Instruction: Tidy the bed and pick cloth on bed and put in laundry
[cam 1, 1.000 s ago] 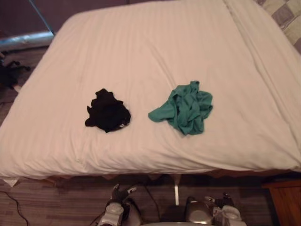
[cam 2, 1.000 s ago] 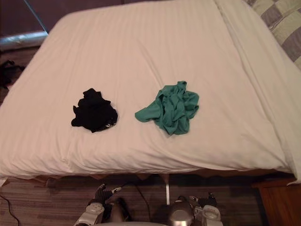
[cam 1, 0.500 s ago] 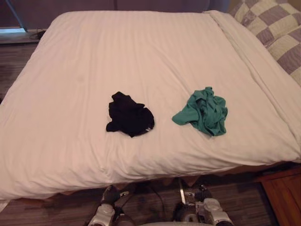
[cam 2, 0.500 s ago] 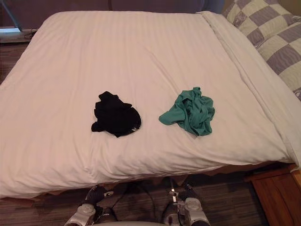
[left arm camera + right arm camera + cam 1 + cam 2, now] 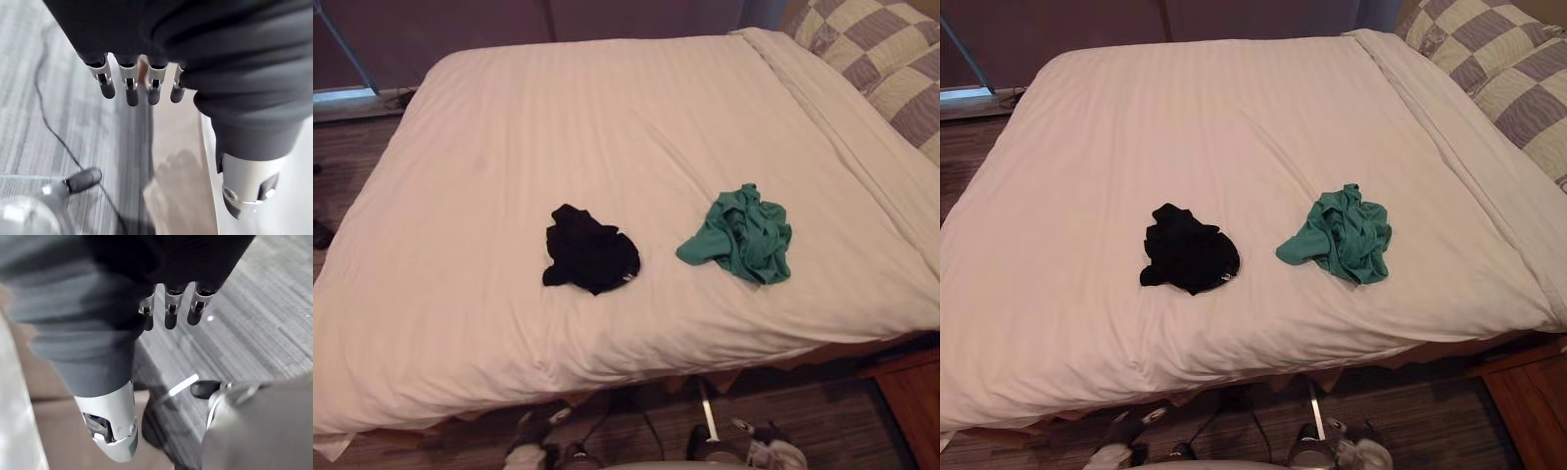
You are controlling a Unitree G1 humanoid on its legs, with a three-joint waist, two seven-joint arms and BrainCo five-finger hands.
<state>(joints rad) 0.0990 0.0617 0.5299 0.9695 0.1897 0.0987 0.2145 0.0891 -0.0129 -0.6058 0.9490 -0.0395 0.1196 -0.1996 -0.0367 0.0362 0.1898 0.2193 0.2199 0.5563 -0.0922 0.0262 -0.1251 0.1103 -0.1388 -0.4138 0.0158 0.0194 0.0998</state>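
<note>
1. Where my left wrist view looks along it, my left hand (image 5: 215,98) hangs fingers-down over the grey plank floor (image 5: 63,112) — fingers (image 5: 130,90) straight in a row, thumb apart, nothing in their hold.
2. In the right wrist view my right hand (image 5: 98,308) hangs the same way: fingers (image 5: 170,316) straight and loose, thumb clear of them, holding nothing, with the floor below.
3. In the left eye view both my hands show blurred and low, below the near edge of the bed (image 5: 607,127), off its cover. Two cloths lie on the bed, well apart from my hands: one black cloth (image 5: 590,262) crumpled left of the middle, and one green cloth (image 5: 741,235) crumpled to its right — near each other, not touching.
4. The right eye view gives the same two cloths and adds two checked pillows (image 5: 1474,39) at the bed's far right corner. The bed's white cover lies mostly smooth, faintly striped. A dark wall (image 5: 1087,20) stands behind the bed, and a piece of wooden furniture (image 5: 1528,401) sits beside its near right corner.
</note>
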